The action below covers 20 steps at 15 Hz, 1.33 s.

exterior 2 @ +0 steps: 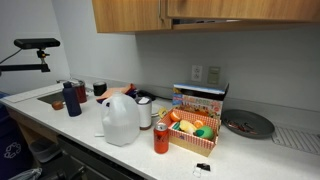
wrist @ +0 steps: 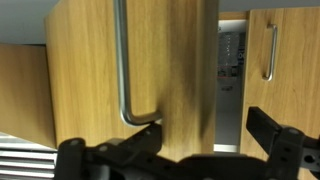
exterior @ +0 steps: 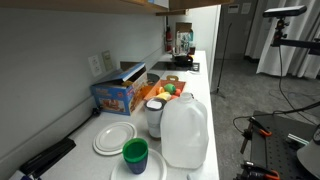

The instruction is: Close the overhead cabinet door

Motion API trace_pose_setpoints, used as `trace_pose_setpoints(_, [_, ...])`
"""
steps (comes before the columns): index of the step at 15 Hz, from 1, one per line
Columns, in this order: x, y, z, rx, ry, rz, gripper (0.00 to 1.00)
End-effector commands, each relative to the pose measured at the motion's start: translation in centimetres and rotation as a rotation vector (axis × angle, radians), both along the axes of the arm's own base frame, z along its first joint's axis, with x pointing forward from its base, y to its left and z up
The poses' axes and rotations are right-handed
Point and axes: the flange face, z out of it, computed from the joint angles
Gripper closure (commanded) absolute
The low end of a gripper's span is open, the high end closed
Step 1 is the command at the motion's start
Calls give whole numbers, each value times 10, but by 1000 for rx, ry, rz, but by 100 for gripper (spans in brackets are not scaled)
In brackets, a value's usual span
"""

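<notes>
The overhead cabinet door (wrist: 170, 70) is a light tan wood panel that fills the wrist view close up. A vertical metal bar handle (wrist: 122, 60) is fixed to it. The door's right edge stands between the two black fingers of my gripper (wrist: 205, 130), which is open and holds nothing. A gap (wrist: 232, 70) shows beside that edge, then a neighbouring wooden door (wrist: 290, 60) with its own handle. In an exterior view the upper cabinets (exterior 2: 240, 10) run along the top with a dark slit under one door. Part of my arm's base is visible at the right edge of the first exterior view.
On the white counter (exterior 2: 60, 115) stand a milk jug (exterior 2: 120, 120), a red can (exterior 2: 161, 138), a basket of fruit (exterior 2: 195, 130), a blue box (exterior: 118, 95), white plates (exterior: 114, 138), a green cup (exterior: 135, 153) and a dark pan (exterior 2: 248, 124).
</notes>
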Motion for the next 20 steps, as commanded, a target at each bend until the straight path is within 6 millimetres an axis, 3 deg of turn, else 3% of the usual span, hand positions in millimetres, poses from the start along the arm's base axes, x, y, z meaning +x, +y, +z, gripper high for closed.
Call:
trace_pose_setpoints(1, [17,18,-19,37,28,45,0])
trace_pose_setpoints(5, [23,32,-18,58,28,59,0])
trace_pose_setpoints(13, [27,73,-43,87,65,78,0])
trace_pose_setpoints(20, [23,93,-14,119,-2,71,0])
